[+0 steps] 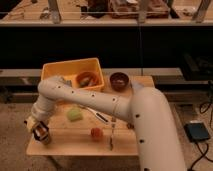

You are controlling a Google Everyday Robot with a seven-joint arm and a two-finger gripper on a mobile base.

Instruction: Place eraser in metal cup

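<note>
Well, the gripper (40, 131) hangs low at the table's (62, 144) near corner (gripping something or not, I cannot tell), well apart from the yellow bin (70, 65); the eraser I cannot make out.

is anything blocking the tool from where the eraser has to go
Nothing visible crowds the tool at the table's front left corner; the green block and red object lie apart to its right. I cannot make out the metal cup.
</note>
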